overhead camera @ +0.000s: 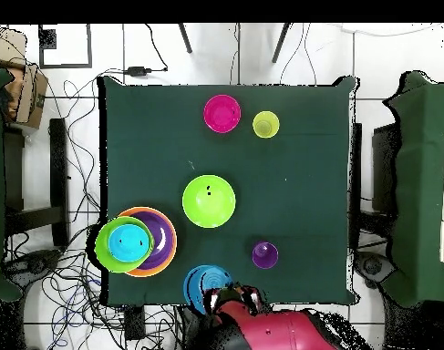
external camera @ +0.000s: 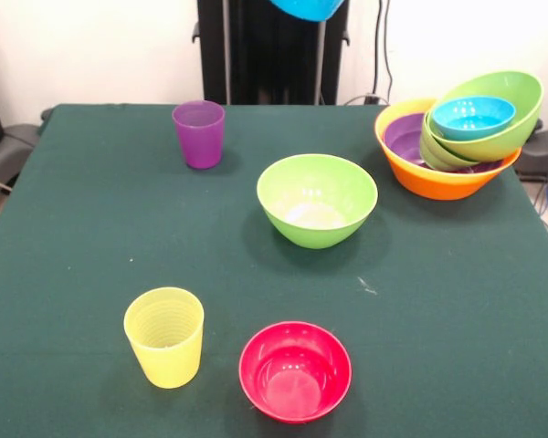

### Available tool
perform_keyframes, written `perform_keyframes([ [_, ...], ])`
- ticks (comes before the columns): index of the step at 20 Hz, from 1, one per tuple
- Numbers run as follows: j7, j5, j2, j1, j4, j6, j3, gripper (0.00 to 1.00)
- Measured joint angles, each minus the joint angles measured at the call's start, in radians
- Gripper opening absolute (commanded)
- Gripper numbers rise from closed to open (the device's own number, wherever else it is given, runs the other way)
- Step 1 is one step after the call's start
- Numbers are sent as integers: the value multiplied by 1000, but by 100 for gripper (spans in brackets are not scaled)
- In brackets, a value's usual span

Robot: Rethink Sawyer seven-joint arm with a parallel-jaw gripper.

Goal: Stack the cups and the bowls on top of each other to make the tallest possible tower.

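Observation:
A blue bowl [external camera: 306,7] hangs in the air at the top edge of the front view. In the overhead view it [overhead camera: 203,284] hangs over the table's near edge with my gripper [overhead camera: 229,294] shut on its rim. The tower stands on the large orange bowl [external camera: 436,185], which holds a shallow purple bowl [external camera: 404,137], tilted lime green bowls [external camera: 498,139] and a second blue bowl [external camera: 472,116] on top. A third lime green bowl [external camera: 317,199] stands alone mid-table. The purple cup [external camera: 199,133], the yellow ribbed cup [external camera: 164,336] and the pink-red bowl [external camera: 295,370] stand apart, all upright.
The table [external camera: 91,228] has a dark green cloth. The robot's black pedestal [external camera: 256,55] stands at its far side in the front view. Cables and chairs surround the table in the overhead view.

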Motion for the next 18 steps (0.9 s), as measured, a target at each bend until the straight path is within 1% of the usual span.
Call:
perform_keyframes([
  [4, 20, -43, 32, 86, -5, -12, -69, 0],
  [5, 36, -67, 54, 128, -15, -16, -101, 0],
  [6, 44, -79, 65, 148, -21, -19, -116, 0],
  [7, 81, -117, 105, 218, -47, -23, -166, 0],
  [10, 129, -145, 148, 290, -80, -24, -215, 0],
  [11, 171, -157, 183, 343, -111, -24, -250, 0],
  [13, 227, -162, 227, 402, -154, -24, -289, 0],
  [18, 304, -161, 291, 464, -230, -24, -327, 0],
])
